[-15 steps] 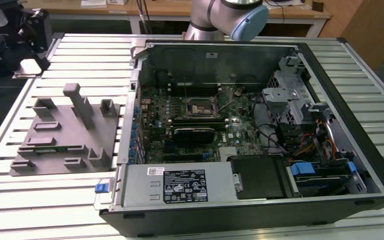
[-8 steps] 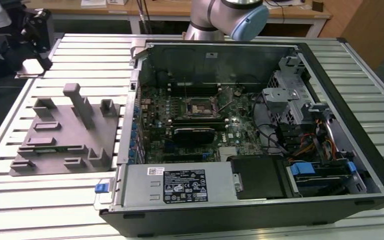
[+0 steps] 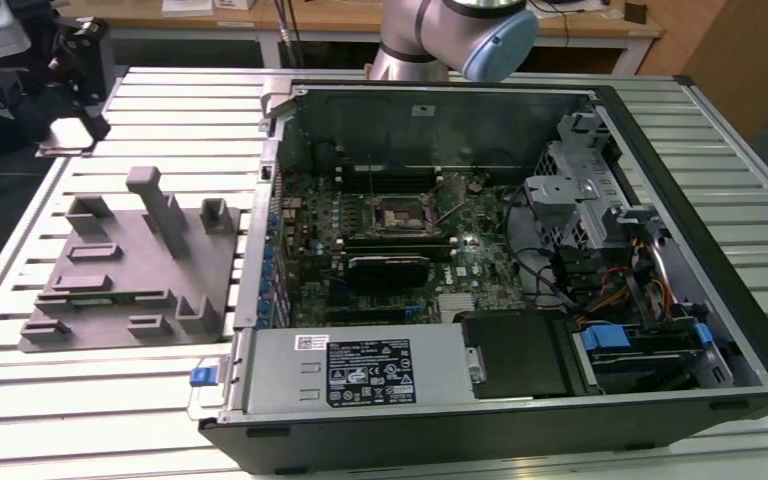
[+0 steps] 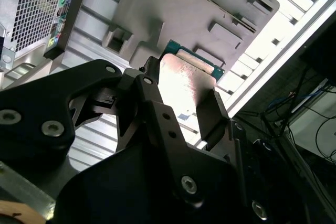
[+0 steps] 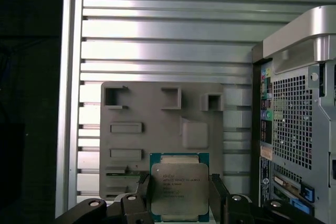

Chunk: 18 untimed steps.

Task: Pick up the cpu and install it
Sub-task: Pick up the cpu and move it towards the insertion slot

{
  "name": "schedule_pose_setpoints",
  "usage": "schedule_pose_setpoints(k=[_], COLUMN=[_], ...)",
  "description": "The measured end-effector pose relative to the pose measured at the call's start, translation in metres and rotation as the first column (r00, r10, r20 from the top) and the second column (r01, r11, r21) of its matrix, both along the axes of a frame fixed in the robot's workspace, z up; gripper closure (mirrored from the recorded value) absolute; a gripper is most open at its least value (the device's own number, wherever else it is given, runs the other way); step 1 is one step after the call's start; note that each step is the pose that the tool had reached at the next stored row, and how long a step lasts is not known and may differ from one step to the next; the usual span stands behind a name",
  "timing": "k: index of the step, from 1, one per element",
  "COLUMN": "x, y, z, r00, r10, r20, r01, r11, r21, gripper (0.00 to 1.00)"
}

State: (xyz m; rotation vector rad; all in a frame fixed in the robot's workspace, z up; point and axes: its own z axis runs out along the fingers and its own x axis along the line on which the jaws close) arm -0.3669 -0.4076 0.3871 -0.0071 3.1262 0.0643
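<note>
Slatted aluminium table (image 3: pixel 91 400) carries everything I can see, with wooden desks (image 3: pixel 317 18) behind it. An open computer case (image 3: pixel 491 260) lies just beside a grey moulded fixture (image 3: pixel 117 270). In my first wrist view the gripper (image 5: pixel 180 196) is clamped on the cpu (image 5: pixel 179 182), one finger on each side. It is a pale silver square with a green border, and the fixture shows behind it.

In the second wrist view the jaws cover much of the cpu (image 4: pixel 184 85).
</note>
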Motion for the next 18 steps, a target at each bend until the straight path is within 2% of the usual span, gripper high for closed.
schedule_pose_setpoints(k=[18], x=[0.014], y=[0.0000], z=[0.0000], r00=[1.0000], r10=[0.000], r20=[0.0000], r01=[0.000], r11=[1.0000], r21=[0.0000], gripper=[0.47])
